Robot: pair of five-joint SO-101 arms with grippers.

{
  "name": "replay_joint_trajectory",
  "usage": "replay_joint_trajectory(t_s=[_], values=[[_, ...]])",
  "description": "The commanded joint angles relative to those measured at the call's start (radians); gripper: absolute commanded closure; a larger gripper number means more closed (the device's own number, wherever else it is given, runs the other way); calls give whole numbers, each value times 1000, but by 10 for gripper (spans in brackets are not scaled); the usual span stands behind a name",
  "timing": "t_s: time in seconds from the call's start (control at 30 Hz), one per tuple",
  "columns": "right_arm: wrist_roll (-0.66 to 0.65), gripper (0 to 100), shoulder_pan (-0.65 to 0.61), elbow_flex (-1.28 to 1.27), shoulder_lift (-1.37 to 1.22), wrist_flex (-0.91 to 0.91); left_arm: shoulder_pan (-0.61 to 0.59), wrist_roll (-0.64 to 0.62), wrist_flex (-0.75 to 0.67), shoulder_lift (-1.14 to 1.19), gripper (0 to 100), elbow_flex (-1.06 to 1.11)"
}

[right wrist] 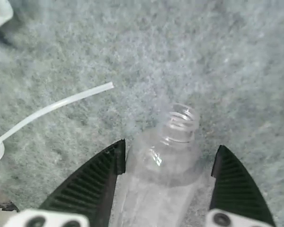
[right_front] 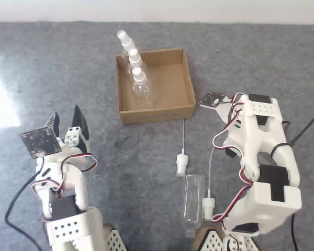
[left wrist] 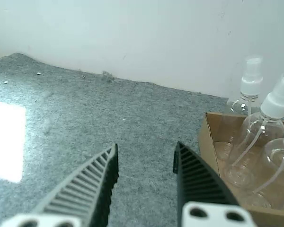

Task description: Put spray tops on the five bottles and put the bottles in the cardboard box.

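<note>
The cardboard box [right_front: 156,113] holds three clear bottles [right_front: 141,90] with white spray tops, standing along its left wall; the left wrist view shows them [left wrist: 255,137] too. An uncapped bottle [right_front: 193,201] lies on the carpet, with two loose spray tops [right_front: 181,164] [right_front: 208,206] and their long tubes beside it. My right gripper [right wrist: 171,144] is open and straddles the shoulder of an uncapped bottle [right wrist: 168,163] lying on the carpet. I cannot tell if it is the same bottle. My left gripper [right_front: 66,111] [left wrist: 146,146] is open, holds nothing and hangs left of the box.
Grey carpet covers the table and a white wall runs along the far edge. The right arm [right_front: 256,151] is folded over the area right of the box, hiding its gripper in the high view. A spray tube [right wrist: 57,106] lies near the right gripper.
</note>
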State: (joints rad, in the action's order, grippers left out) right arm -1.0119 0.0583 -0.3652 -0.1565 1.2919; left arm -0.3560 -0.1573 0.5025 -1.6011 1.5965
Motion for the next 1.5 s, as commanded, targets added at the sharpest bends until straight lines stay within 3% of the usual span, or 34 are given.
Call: replay_joint_trajectory(t_s=[0.0,0.13,0.4,0.6,0.8,1.0,1.47], values=[[11,738,-4,8,12,-10,-6,8,-28,6,818,-13],[11,745,2,8,18,-2,-6,8,-28,6,818,-13],[11,893,-8,8,19,-2,-6,8,-28,6,818,-13],[34,896,-12,9,22,21,-6,8,-28,6,818,-13],[221,890,-74,11,21,25,-6,8,-28,6,818,-13],[253,749,-76,9,21,25,-6,8,-28,6,818,-13],[252,840,-77,5,21,31,-6,8,-28,6,818,-13]])
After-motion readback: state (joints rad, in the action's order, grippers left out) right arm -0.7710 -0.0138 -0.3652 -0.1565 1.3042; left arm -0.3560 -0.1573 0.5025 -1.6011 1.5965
